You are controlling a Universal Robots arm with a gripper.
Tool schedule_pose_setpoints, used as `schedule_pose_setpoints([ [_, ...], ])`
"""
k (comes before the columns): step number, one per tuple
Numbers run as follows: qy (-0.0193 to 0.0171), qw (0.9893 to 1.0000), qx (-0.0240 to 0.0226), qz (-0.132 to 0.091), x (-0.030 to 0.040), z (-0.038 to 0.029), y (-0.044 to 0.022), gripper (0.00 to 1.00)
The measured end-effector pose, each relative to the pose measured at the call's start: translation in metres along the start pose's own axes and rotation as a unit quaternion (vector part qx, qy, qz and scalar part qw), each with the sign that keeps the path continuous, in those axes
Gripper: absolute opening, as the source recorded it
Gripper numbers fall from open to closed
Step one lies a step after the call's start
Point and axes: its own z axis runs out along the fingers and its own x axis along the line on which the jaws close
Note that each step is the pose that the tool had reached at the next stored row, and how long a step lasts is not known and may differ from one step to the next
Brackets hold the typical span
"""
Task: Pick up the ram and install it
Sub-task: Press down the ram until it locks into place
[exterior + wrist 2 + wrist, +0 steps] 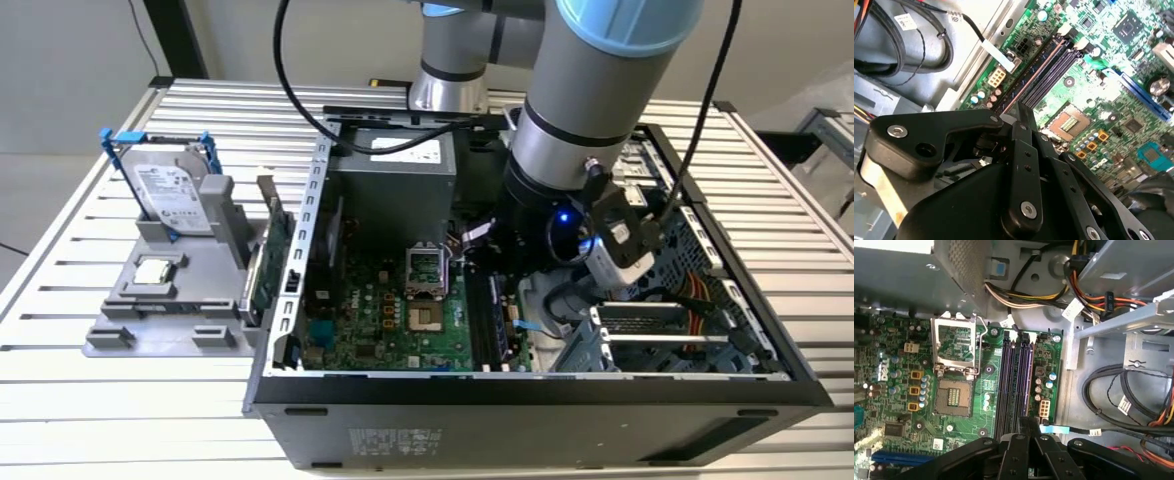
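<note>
We see the ram (1023, 114) edge-on as a thin dark strip pinched between the closed fingers of the claw (1021, 126), its free edge pointing toward the memory slots (1046, 70) of the open computer case (534, 415). In the first wrist view the ram (1027, 423) hangs in line with those slots (1014, 385), along their length, its far end at a latch, not yet seated; we cannot tell which of the parallel slots it lines up with. The claw (1026, 434) grips the ram from both sides, its black linkages spreading wide behind the fingertips. Just beside the slots on the green motherboard (387, 310) lies the processor socket (954, 397), its metal frame swung open. On the slots' other side, bundled cables (1114, 405) run along the case's grey metal floor. In the exterior view the arm (587, 110) reaches down into the case, which stands on the slatted table (134, 420). Outside the case, toward the exterior view's left, a grey fixture (147, 320) holds a silver hard drive (171, 195) with blue rails upright, and a green card (274, 262) with a metal bracket stands on edge just beside the case wall.
</note>
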Motion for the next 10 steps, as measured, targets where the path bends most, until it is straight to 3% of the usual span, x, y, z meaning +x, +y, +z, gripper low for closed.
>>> schedule_pose_setpoints([
  [4, 0.0008, 0.9996, -0.0001, -0.027, 0.0, 0.0001, 0.0, 0.0],
  [10, 0.0019, 0.998, 0.0, -0.063, 0.0, 0.0, 0.0, 0.0],
])
